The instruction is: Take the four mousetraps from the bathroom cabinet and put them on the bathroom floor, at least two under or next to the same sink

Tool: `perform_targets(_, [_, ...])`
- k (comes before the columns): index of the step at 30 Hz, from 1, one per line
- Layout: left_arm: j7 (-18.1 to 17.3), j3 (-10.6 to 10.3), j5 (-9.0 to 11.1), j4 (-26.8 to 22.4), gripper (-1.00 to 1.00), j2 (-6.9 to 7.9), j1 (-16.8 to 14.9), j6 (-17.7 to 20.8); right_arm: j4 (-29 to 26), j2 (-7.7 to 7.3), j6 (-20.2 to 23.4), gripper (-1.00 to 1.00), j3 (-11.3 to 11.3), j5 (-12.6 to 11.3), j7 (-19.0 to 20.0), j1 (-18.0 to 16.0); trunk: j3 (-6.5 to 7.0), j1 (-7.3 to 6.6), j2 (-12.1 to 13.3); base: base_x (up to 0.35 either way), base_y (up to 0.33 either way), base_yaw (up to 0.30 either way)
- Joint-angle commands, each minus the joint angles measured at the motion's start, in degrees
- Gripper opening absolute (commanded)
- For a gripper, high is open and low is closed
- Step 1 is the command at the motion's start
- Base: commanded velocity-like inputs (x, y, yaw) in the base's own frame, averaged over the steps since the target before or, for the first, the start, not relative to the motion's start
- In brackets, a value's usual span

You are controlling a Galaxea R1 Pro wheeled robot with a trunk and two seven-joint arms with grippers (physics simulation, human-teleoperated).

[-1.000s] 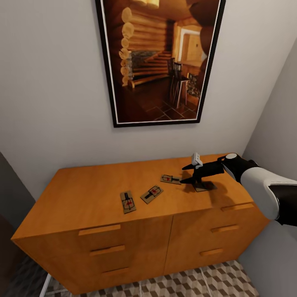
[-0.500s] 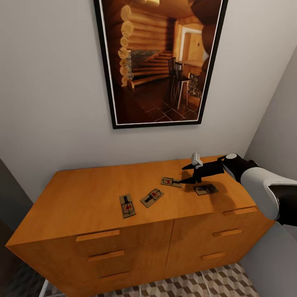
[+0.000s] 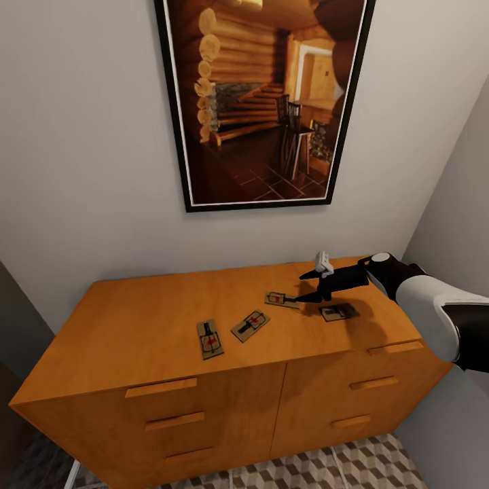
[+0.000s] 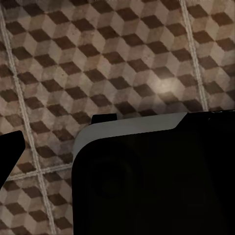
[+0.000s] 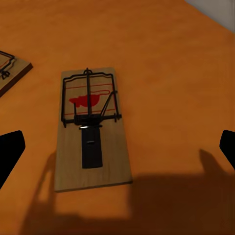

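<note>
the rightmost mousetrap, tipped up under the right end effector a second ago, now lies flat on the cabinet top. the end effector hovers just above, fingers spread and empty. all four mousetraps remain there; the pickup looks lost.

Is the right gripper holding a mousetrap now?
No, the right gripper hangs open above the cabinet, and the mousetrap lies flat between its fingers.

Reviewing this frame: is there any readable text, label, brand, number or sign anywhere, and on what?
None is readable.
The mousetrap under the right gripper carries a red mark, a shape and not letters.
The framed picture above the cabinet shows a log interior with no words.
</note>
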Motion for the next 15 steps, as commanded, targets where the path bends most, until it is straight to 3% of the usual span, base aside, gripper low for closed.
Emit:
perform_targets(1, [0.32, -0.43, -0.04, 0.05, 1.0, 0.0, -0.03, -0.19, 0.0, -0.01, -0.56, 1.0, 0.45, -0.2, -0.03, -0.03, -0.05, 0.0, -0.03, 0.0, 0.0, 0.0])
perform_targets(15, [0.32, -0.43, -0.04, 0.05, 1.0, -0.02, -0.03, -0.2, 0.06, 0.19, -0.54, 1.0, 0.45, -0.2, -0.37, 0.02, -0.39, 0.0, -0.03, 0.0, 0.0, 0.0])
